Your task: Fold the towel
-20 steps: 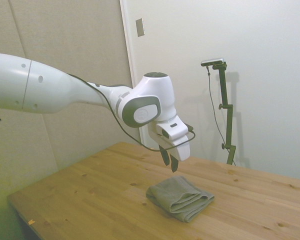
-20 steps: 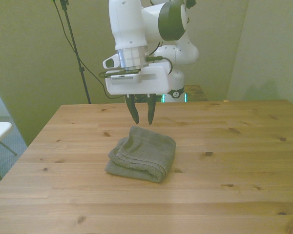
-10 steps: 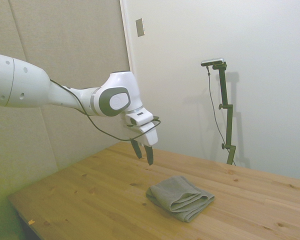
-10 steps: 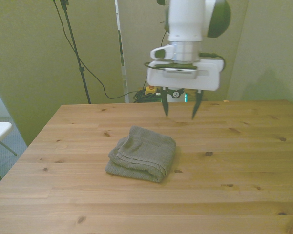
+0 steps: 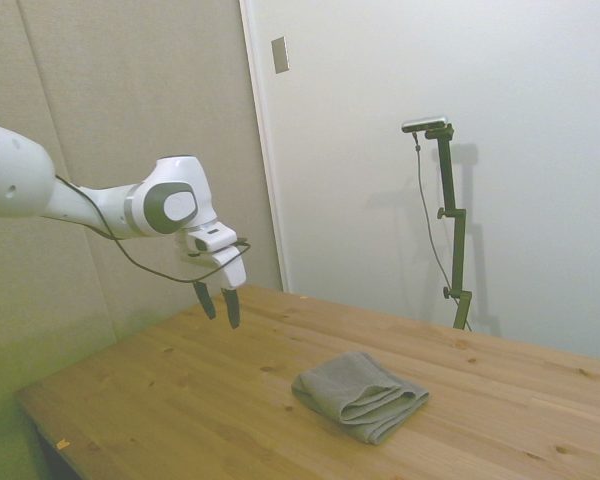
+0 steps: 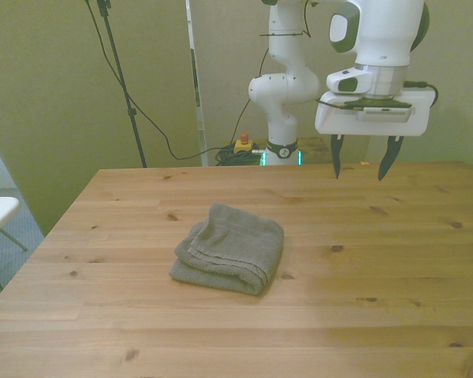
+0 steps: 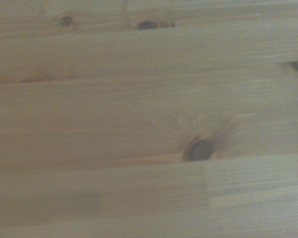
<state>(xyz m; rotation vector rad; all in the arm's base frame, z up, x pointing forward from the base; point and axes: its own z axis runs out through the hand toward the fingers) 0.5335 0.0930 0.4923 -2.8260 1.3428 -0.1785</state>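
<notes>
Towel [image 6: 230,248] — one, folded; gripper [image 6: 362,164] spread.

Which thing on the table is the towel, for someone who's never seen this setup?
Start at the wooden table. Near its middle lies the towel, a gray cloth folded into thick, rounded layers. It is the only soft thing there; the open tool hangs clear of it.

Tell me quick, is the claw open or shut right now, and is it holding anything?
Claw: open, holding nothing, up in the air away from the towel, which lies folded on the table.
</notes>
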